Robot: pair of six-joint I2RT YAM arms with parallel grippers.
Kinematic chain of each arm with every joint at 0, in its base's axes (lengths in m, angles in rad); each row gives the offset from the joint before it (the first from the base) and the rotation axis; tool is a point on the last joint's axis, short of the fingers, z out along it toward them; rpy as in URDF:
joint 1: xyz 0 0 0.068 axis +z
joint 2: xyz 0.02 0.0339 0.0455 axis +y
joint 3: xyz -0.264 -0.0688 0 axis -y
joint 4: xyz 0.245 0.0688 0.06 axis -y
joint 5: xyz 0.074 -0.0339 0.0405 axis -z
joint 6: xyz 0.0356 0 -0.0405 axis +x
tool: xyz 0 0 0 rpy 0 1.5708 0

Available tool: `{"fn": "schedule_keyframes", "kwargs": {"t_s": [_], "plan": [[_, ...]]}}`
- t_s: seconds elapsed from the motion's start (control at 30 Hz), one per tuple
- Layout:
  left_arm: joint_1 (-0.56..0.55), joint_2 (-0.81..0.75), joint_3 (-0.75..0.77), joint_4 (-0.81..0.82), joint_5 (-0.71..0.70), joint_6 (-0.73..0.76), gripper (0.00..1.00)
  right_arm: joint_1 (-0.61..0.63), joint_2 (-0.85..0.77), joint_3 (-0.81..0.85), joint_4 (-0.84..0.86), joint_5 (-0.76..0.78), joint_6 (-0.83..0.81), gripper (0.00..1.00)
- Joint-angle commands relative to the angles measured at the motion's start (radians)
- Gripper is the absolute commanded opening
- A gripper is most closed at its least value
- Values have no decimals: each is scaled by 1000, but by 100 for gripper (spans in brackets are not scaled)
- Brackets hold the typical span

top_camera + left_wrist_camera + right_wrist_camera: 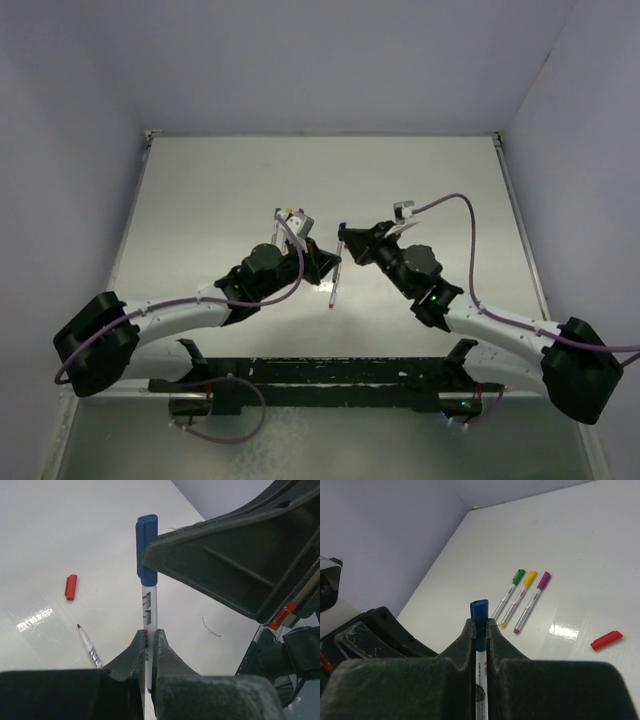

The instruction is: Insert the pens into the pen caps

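On the bench (60,530), the red cap (71,587) lies on its side just beyond the left claw (149,635), apart from everything else. Nearer, a bare pen (89,647) with a dark tip lies slanted, its lower end hidden behind the claw's left finger. The left claw is pressed onto the white barrel of the blue pen (149,605), which stands up between its fingers. The blue cap (145,545) sits over the pen's top end, and the right claw (479,625) pinches that cap from both sides, so pen and cap span the two claws above the bench. Left of them, three capped pens lie side by side, close and nearly parallel: green pen (509,592), yellow pen (520,596), purple pen (534,600)
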Motion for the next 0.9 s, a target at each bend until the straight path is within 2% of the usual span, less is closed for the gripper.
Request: {"fn": "schedule_keyframes", "kwargs": {"t_s": [0.0,0.37,0.87], "plan": [[4,-77,50,184,-119,44,0,49,41,53,-149,-22,-27,0],[30,-126,107,203,-177,130,0,119,150,120,-296,30,-49,0],[130,-140,106,231,-121,81,0,166,262,186,-395,37,-49,0]]}}
